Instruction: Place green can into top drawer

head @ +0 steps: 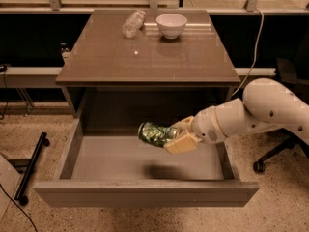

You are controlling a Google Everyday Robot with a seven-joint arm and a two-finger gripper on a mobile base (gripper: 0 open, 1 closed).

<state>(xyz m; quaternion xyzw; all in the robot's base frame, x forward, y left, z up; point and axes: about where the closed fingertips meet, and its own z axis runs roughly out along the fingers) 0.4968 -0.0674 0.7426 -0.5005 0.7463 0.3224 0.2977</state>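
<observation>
Claw is clamped on the green can, which lies sideways in the air just 3 o'clock of centre in the top drawer. There's a shadow on the floor below, so it's probably not touching. My arm comes in from 3 o'clock over the right wall, low enough to clear the cabinet top. Bowl and bottle are at 12 o'clock.

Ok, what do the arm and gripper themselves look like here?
The arm is glossy white, built of fat rounded segments dotted with small dark spots. The gripper, over the open top drawer, has flat tan fingers. No cables show on it.
</observation>
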